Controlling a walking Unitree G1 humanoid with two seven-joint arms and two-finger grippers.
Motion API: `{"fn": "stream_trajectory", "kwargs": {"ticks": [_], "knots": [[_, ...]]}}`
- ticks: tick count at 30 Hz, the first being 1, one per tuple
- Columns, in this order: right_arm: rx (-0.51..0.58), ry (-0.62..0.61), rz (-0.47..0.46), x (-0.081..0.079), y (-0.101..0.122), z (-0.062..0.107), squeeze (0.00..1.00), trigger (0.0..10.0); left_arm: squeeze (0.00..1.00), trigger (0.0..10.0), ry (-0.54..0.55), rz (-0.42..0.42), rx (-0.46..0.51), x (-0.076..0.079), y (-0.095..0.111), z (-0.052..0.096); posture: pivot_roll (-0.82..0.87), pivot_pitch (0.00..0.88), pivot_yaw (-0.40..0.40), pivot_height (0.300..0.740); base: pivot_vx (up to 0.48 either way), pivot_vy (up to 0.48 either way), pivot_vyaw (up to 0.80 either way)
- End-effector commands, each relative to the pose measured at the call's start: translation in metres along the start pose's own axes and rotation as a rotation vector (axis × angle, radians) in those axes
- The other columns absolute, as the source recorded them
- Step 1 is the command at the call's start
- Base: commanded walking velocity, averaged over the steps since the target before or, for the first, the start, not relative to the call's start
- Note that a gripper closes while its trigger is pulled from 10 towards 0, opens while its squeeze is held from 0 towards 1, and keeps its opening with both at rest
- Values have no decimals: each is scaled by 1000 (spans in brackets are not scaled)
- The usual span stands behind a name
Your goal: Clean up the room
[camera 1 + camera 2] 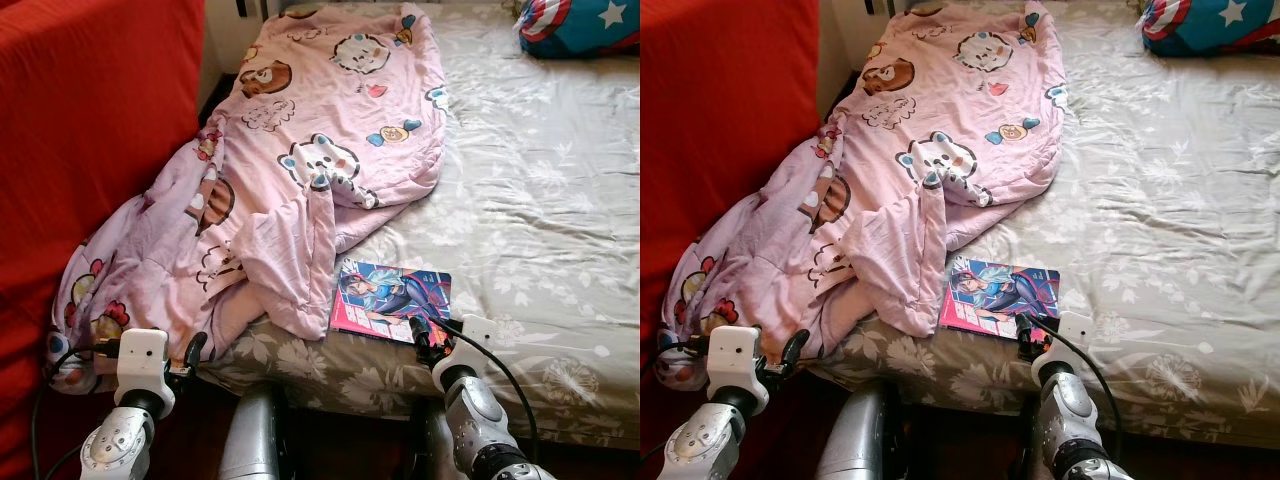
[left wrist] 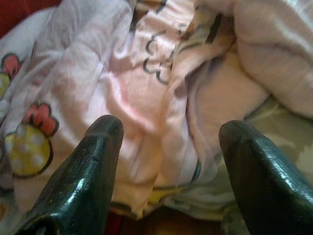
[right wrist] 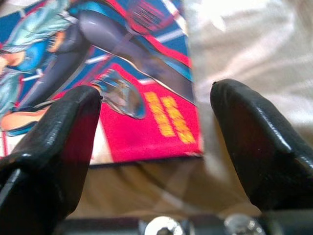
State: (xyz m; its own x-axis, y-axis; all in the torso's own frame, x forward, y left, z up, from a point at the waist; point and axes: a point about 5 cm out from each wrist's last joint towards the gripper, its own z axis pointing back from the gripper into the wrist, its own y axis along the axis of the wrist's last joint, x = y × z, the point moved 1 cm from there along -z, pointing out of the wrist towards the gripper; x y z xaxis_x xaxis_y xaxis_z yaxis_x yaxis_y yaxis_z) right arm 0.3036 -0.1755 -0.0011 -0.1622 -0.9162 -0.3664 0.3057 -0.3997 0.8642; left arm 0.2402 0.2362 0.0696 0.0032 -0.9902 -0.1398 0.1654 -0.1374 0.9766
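Observation:
A pink cartoon-print blanket (image 1: 300, 170) lies crumpled along the left side of the bed and hangs over its near edge. A glossy comic book (image 1: 392, 298) with a blue and red cover lies flat on the grey floral sheet near the front edge. My right gripper (image 1: 422, 338) is open just short of the book's near right corner (image 3: 161, 122), its fingers (image 3: 254, 142) either side of that corner. My left gripper (image 1: 190, 355) is open close in front of the hanging blanket folds (image 2: 161, 98), not touching them.
A red sofa or cover (image 1: 90, 150) rises on the left beside the bed. A blue, red and white star-print pillow (image 1: 580, 25) lies at the far right corner. The bed sheet (image 1: 540, 220) is wide and bare to the right.

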Motion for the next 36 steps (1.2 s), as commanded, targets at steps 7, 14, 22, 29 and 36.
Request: {"fn": "stream_trajectory", "kwargs": {"ticks": [7,14,22,29,36], "knots": [[-77,11,-94,0,-20,7,0,10000,0,10000,5,-7,-12,-4,1,5,280,221,81,569,0,0,0],[-99,67,-201,-8,-25,7,0,10000,0,10000,1,-11,-10,-4,3,4,277,221,80,569,0,0,0],[-164,160,-498,-18,-39,12,0,10000,0,10000,5,-5,-11,-3,4,6,288,222,78,569,0,0,0],[-205,214,-636,-22,-47,16,0,10000,0,10000,23,18,6,-5,10,4,305,226,78,569,0,0,0],[-110,212,-833,-19,-32,10,0,10000,0,10000,102,117,30,-16,18,1,302,238,80,569,0,0,0]]}}
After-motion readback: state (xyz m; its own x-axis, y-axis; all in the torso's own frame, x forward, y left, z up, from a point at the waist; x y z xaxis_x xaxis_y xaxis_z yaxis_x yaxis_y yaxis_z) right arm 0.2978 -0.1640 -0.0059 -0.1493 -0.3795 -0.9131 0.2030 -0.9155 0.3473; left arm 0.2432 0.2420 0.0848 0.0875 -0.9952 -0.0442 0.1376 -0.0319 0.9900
